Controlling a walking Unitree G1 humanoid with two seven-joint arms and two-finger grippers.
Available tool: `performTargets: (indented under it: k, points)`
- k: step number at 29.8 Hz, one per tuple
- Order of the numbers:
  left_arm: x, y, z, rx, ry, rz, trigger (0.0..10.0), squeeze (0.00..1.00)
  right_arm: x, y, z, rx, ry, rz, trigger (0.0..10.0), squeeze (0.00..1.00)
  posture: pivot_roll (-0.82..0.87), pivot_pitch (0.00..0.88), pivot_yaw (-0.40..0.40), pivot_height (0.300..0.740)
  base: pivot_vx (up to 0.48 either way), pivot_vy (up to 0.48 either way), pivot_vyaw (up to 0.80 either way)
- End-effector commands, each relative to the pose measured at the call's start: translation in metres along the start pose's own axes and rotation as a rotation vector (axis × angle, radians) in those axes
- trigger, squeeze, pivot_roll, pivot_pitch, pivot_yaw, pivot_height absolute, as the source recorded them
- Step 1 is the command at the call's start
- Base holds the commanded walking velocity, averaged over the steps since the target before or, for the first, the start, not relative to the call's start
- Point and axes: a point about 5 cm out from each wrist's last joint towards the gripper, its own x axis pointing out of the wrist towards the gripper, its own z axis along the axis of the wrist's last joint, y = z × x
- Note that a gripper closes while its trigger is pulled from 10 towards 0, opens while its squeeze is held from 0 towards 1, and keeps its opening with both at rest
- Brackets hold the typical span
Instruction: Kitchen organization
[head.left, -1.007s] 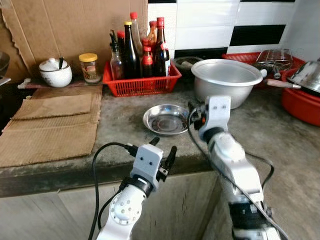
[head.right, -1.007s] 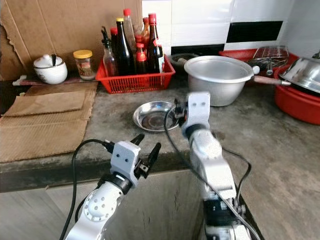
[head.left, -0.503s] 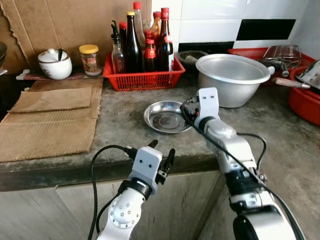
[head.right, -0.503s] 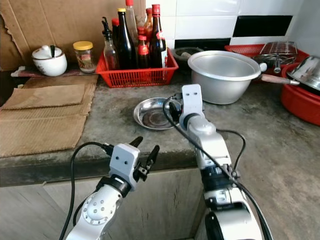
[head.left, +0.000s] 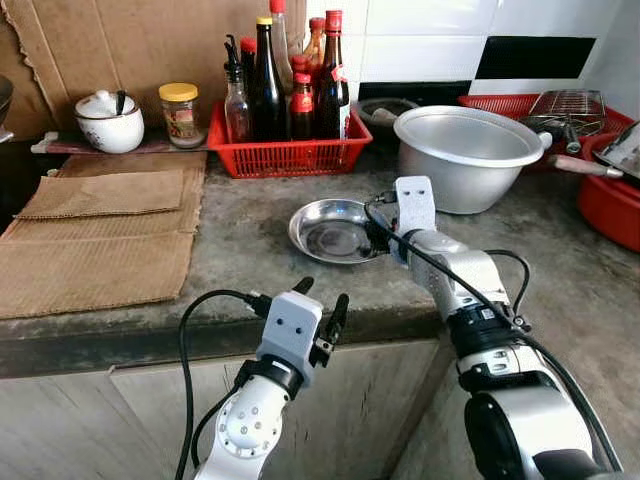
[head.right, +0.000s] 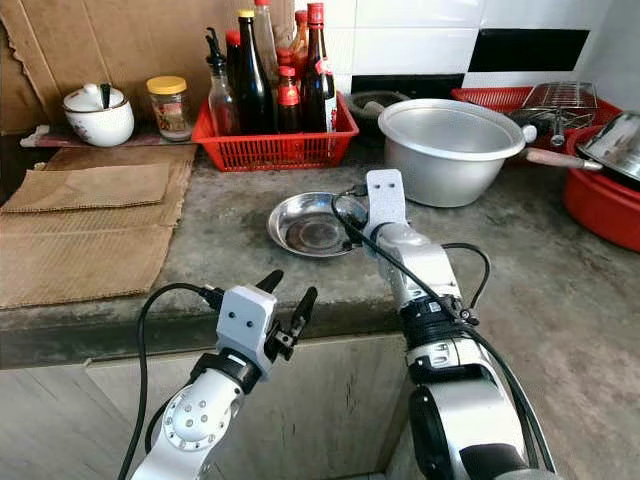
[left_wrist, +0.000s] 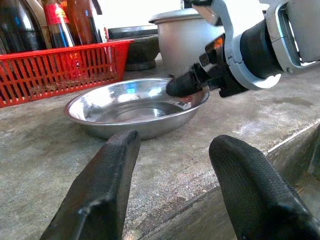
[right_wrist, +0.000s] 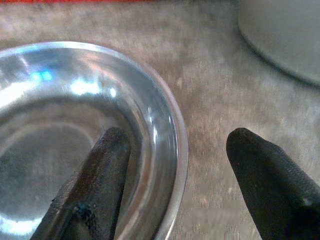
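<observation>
Steel dish (head.left: 335, 230): shallow, round, empty; sits on the concrete counter (head.left: 250, 260), in front of the red bottle basket (head.left: 285, 155) and beside the large aluminium pot (head.left: 468, 155). Right gripper (right_wrist: 172, 165): at the dish's pot-side rim; jaws open and straddling that rim, one finger inside the bowl, one outside, nothing clamped yet; closing them looks the next move. Left gripper (head.left: 318, 305): off the counter's front edge, well short of the dish; jaws open, empty; pointed toward the dish. Right arm clearly nearer.

Grey concrete counter (head.left: 250, 250) below white-and-black tiled wall (head.left: 450, 45), cardboard (head.left: 120, 45) propped.
</observation>
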Motion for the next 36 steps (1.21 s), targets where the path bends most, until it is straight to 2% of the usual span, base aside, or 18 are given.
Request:
performTargets:
  k: [1, 6, 8, 9, 10, 18, 23, 27, 30, 31, 36]
  points:
    - [-0.0004, 0.0005, 0.0028, 0.002, -0.004, 0.002, 10.0, 0.0, 0.0007, 0.0021, -0.0013, 0.024, 0.044, 0.013, 10.0, 0.0, 0.04, 0.01, -0.079, 0.74, 0.0, 0.0, 0.0]
    - [0.0008, -0.0006, 0.003, 0.002, -0.008, -0.001, 10.0, 0.0, 0.002, 0.0081, -0.0085, 0.06, 0.17, 0.066, 10.0, 0.0, 0.04, 0.005, -0.079, 0.74, 0.0, 0.0, 0.0]
    - [0.0012, -0.0005, 0.0029, 0.002, -0.008, 0.0, 10.0, 0.0, 0.0021, 0.0084, -0.0093, 0.055, 0.189, 0.07, 10.0, 0.0, 0.03, 0.004, -0.078, 0.74, 0.0, 0.0, 0.0]
    - [0.0014, -0.0005, 0.0031, 0.003, -0.009, 0.0, 10.0, 0.0, 0.0024, 0.0088, -0.0097, 0.049, 0.199, 0.079, 5.7, 0.0, 0.03, 0.002, -0.079, 0.74, 0.0, 0.0, 0.0]
    - [0.0015, -0.0005, 0.0032, 0.003, -0.009, 0.001, 10.0, 0.0, 0.0025, 0.0087, -0.0098, 0.04, 0.203, 0.077, 0.0, 0.0, 0.03, 0.002, -0.079, 0.74, 0.0, 0.0, 0.0]
    - [0.0002, 0.0006, 0.0029, 0.008, -0.008, 0.005, 10.0, 0.0, 0.0024, 0.0107, -0.0084, 0.081, 0.216, 0.064, 0.0, 0.0, 0.04, 0.005, -0.064, 0.74, 0.0, 0.0, 0.0]
    - [0.0021, 0.002, 0.0047, 0.013, -0.013, 0.007, 10.0, 0.0, 0.0032, 0.0066, -0.0075, 0.109, 0.213, 0.041, 0.0, 0.0, 0.05, 0.006, -0.074, 0.74, 0.0, 0.0, 0.0]
    - [0.0024, 0.0016, 0.005, 0.009, -0.015, 0.016, 10.0, 0.0, 0.0031, 0.0047, -0.0095, 0.234, 0.217, 0.046, 0.0, 0.0, 0.04, 0.015, -0.078, 0.74, 0.0, 0.0, 0.0]
    - [0.0021, 0.0012, 0.0051, 0.007, -0.015, 0.017, 10.0, 0.0, 0.0027, 0.0059, -0.0111, 0.285, 0.223, 0.057, 0.0, 0.0, 0.04, 0.016, -0.078, 0.74, 0.0, 0.0, 0.0]
    - [0.002, 0.0016, 0.0043, 0.007, -0.012, 0.018, 10.0, 0.0, 0.0021, 0.008, -0.0106, 0.362, 0.21, 0.079, 0.0, 0.0, 0.04, 0.014, -0.08, 0.74, 0.0, 0.0, 0.0]
    - [0.0032, 0.0031, 0.0039, 0.009, -0.013, 0.024, 10.0, 0.0, 0.0004, 0.005, -0.0087, 0.44, 0.163, 0.07, 0.0, 0.0, 0.04, 0.01, -0.079, 0.74, 0.0, 0.0, 0.0]
